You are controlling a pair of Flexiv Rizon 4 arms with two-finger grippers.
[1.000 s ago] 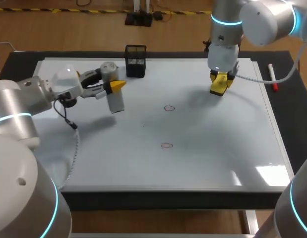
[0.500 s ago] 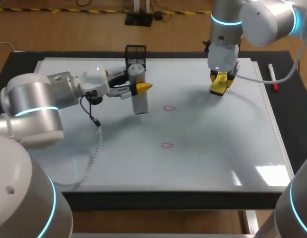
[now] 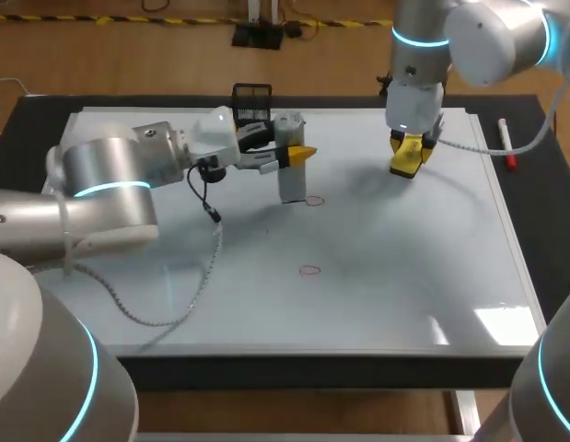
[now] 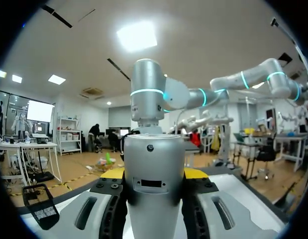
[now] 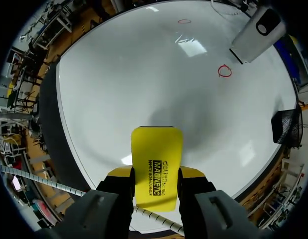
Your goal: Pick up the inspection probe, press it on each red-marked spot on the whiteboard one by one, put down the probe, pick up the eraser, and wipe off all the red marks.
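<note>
Over the far middle of the whiteboard (image 3: 432,276), the left gripper (image 3: 294,153) carries the probe (image 3: 292,182) upright, its lower end just beside the far red mark (image 3: 312,200). Across the last second the left arm sweeps from the board's left side, passes in front of the black mesh basket (image 3: 252,115) and arrives at this mark; half a second ago the probe is level with the basket, well short of the mark. In the left wrist view the yellow tips sit tight against either side of the grey probe body, so the jaws clamp it firmly. Whether the probe's end already touches the board cannot be told; in the right wrist view it stands slightly to one side of the red ring, not on it.

The right gripper (image 3: 409,152) does not shift across the three head views. It hangs above the board's far right part with its jaws closed on the yellow eraser (image 5: 157,159).

Reading for the task: the transit to the first spot is all but done, and what remains is a small sideways correction and a downward press. The near red mark (image 3: 309,270) is untouched and comes after. Both marks are intact, so wiping has not begun, although the eraser is already in hand.
</note>
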